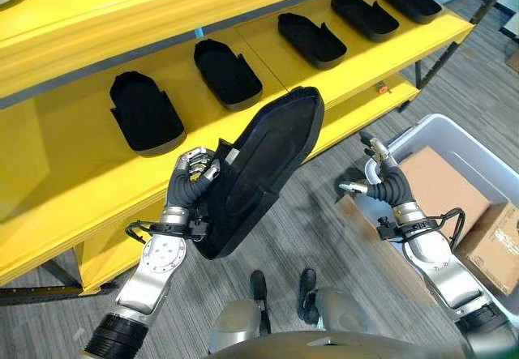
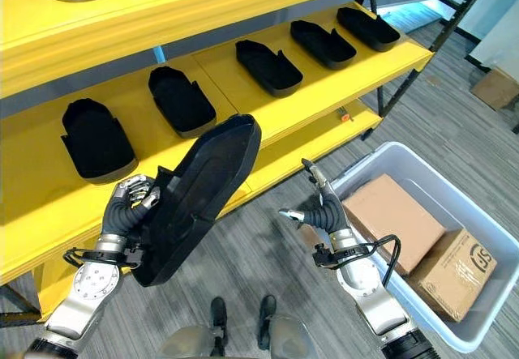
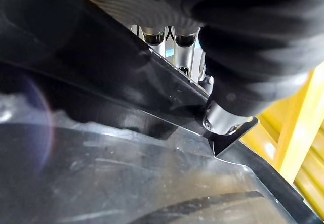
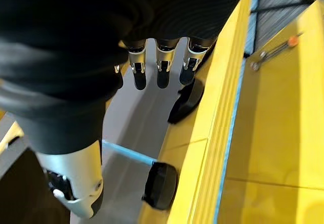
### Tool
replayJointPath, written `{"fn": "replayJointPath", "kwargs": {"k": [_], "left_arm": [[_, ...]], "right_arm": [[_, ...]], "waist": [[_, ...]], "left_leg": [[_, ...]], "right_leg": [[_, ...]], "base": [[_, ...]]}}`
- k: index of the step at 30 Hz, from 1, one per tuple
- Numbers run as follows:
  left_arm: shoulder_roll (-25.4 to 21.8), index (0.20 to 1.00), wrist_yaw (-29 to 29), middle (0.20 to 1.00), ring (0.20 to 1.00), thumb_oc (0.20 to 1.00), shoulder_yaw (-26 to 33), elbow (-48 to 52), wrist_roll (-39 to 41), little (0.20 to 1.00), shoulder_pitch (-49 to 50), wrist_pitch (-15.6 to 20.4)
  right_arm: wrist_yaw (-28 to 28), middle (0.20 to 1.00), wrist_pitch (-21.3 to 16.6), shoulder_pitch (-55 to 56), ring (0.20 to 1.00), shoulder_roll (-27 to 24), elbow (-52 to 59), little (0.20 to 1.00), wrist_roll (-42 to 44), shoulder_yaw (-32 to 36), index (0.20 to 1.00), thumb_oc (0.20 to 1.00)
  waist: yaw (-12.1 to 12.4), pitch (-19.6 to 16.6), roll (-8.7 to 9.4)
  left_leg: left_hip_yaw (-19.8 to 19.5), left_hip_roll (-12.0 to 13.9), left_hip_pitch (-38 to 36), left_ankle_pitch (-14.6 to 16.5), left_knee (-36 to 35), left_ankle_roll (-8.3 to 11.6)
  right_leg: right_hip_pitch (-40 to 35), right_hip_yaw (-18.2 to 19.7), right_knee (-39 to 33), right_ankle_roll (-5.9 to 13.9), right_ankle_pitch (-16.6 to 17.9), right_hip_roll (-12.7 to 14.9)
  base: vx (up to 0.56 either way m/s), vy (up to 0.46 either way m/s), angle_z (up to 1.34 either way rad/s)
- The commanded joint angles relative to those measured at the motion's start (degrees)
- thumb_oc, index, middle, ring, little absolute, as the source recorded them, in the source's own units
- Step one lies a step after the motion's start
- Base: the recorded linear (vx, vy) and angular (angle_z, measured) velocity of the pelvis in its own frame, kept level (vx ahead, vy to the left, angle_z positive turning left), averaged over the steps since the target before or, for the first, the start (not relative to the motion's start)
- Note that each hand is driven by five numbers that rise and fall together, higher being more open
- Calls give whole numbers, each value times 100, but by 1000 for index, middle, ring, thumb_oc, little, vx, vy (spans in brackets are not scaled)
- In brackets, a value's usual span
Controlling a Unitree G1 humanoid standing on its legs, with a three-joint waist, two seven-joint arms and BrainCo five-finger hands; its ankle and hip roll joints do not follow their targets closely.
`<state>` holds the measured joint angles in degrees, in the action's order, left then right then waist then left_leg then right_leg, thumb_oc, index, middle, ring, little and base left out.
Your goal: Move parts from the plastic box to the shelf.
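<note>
Your left hand (image 1: 193, 177) clamped the long black part (image 1: 259, 168), tilted toward upper right; your right hand's (image 2: 323, 207) fingers spread empty.

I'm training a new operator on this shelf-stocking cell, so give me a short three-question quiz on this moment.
1. True or false: the left robot hand is curled round a black part.
2. How many black parts lie on the yellow shelf's middle level?
A. three
B. five
C. seven
3. Fill in: the right robot hand hangs open beside the grey plastic box, which holds two cardboard ____.

Key: 1 true; 2 B; 3 boxes.
</note>
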<state>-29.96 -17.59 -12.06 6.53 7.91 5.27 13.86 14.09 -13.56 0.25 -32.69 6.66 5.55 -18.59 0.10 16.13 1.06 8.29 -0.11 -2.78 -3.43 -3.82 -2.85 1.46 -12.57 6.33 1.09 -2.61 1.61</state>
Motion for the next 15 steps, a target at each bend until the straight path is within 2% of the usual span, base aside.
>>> {"fn": "replayJointPath", "kwargs": {"k": [1, 4, 6, 7, 11, 12, 15], "left_arm": [[-27, 200, -31, 200, 200, 200, 18, 149, -100, 200, -328, 497], [-32, 200, -7, 200, 200, 200, -23, 111, -120, 200, -404, 492], [-24, 200, 147, 200, 200, 200, -44, 104, -72, 200, -483, 500], [-18, 200, 173, 200, 200, 200, -73, 104, -42, 200, -531, 482], [14, 200, -66, 200, 200, 200, -139, 110, -74, 200, -573, 453], [19, 200, -185, 200, 200, 200, -122, 121, -64, 200, -556, 458], [-9, 200, -352, 200, 200, 200, 4, 176, 46, 200, -394, 513]], "right_arm": [[45, 1000, -615, -301, 1000, -103, -123, 1000, 69, -142, 1000, 1000], [168, 1000, -651, -385, 1000, -99, -183, 1000, -89, -265, 1000, 1000], [306, 1000, -627, -287, 1000, -99, -137, 1000, -218, -198, 1000, 1000], [315, 1000, -588, -214, 1000, -103, -117, 1000, -265, -116, 1000, 1000], [267, 1000, -602, -171, 1000, -149, -202, 1000, -255, -48, 1000, 1000], [253, 1000, -643, -163, 1000, -199, -221, 1000, -239, -23, 1000, 1000], [301, 1000, -725, -91, 1000, -336, -189, 1000, -230, 27, 1000, 1000]], "waist": [[26, -370, 94], [-40, -344, 41], [-203, -343, 34], [-311, -364, 8], [-433, -341, 5], [-458, -355, 7], [-471, -418, 29]], "left_leg": [[-80, -436, 204, 782, 550, 27], [253, -362, 333, 873, 862, 91], [967, -101, 318, 957, 1097, 175], [1281, 113, 231, 1061, 1170, 252], [1490, 494, 235, 1100, 1457, 395], [1516, 706, 219, 979, 1429, 490], [1279, 1323, 184, 251, 1234, 812]], "right_leg": [[-3, 261, -317, 358, 120, -217], [-101, 125, -464, 347, 140, -105], [-163, -216, -477, 340, 120, 50], [-239, -366, -440, 368, 27, 131], [-303, -564, -274, 281, -119, 249], [-292, -596, -201, 228, -186, 288], [-221, -603, 22, 74, -401, 369]], "base": [[-43, -245, 51], [-20, -157, 47], [20, -54, 58], [55, 2, 69], [29, 34, 103], [9, 130, 15], [27, 192, -1]]}}
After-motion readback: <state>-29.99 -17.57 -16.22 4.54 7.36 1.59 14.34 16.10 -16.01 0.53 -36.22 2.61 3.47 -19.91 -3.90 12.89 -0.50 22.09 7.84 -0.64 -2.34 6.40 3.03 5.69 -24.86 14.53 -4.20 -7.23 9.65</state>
